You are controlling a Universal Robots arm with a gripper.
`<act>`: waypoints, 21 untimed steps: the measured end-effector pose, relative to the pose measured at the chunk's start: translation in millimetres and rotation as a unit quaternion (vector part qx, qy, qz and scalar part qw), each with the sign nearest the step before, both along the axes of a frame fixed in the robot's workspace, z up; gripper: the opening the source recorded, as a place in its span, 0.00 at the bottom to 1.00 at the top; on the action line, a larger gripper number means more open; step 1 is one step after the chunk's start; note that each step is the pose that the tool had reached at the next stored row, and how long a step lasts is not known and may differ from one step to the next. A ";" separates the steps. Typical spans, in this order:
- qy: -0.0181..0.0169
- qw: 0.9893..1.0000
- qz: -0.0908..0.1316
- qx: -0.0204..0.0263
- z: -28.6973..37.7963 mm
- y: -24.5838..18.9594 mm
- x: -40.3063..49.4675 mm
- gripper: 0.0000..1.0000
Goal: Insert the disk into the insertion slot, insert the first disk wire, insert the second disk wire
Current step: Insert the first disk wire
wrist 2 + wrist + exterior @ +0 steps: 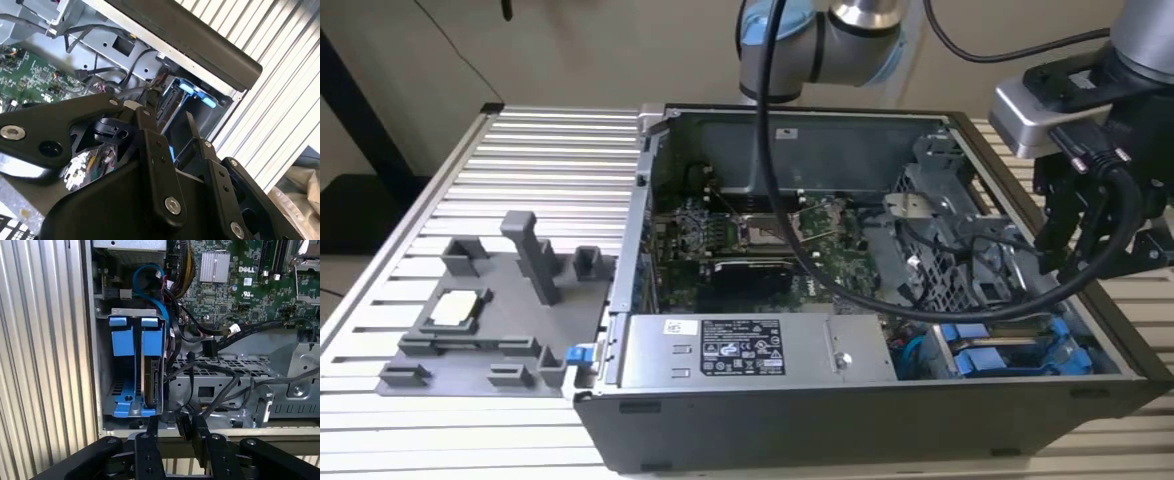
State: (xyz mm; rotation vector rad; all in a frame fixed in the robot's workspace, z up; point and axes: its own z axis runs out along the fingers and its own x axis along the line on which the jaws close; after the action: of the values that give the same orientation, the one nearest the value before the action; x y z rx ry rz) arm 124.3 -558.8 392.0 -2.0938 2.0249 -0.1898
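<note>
The disk [151,377] stands on edge in the slot [106,365], clipped into its blue carrier and just ahead of the fingertips in the first wrist view. By the look of it the disk is seated, so the work now appears to be the wires.

The hand [176,427] hovers at the rim of the computer case [854,425]. Its fingers [151,432] are spread apart and grip nothing. A dark wire end lies in the gap between them, but I cannot tell whether it touches either finger.

To do this well, I would take a wire by its plug body, not by the cord. I would square the plug to the disk's exposed edge and push it straight in. The loose wires beside the slot should be kept from being trapped under the plug.

Counted:
- one disk
- two blue carriers [122,337] side by side beyond the hand
- two fingers
- one blue wire [150,271] looping farther off
- several black wires [250,329], too tangled to number
- one circuit board [235,285]
- one case on one desk [534,150]
</note>
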 end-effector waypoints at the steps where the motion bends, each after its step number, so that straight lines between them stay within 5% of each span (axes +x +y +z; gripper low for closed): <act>1: 0.000 1.000 0.003 -0.003 -0.3 1.1 0.0 0.40; 6: -0.001 1.000 0.017 -0.015 -2.5 6.9 -0.2 0.40; 14: -0.001 1.000 0.018 -0.016 -2.8 7.0 -0.2 0.40; 21: -0.001 1.000 0.018 -0.022 -4.4 7.0 -0.3 0.40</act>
State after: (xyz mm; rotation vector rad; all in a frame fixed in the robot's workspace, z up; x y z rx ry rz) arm 124.1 -551.9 387.6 -2.1526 1.9987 -0.2327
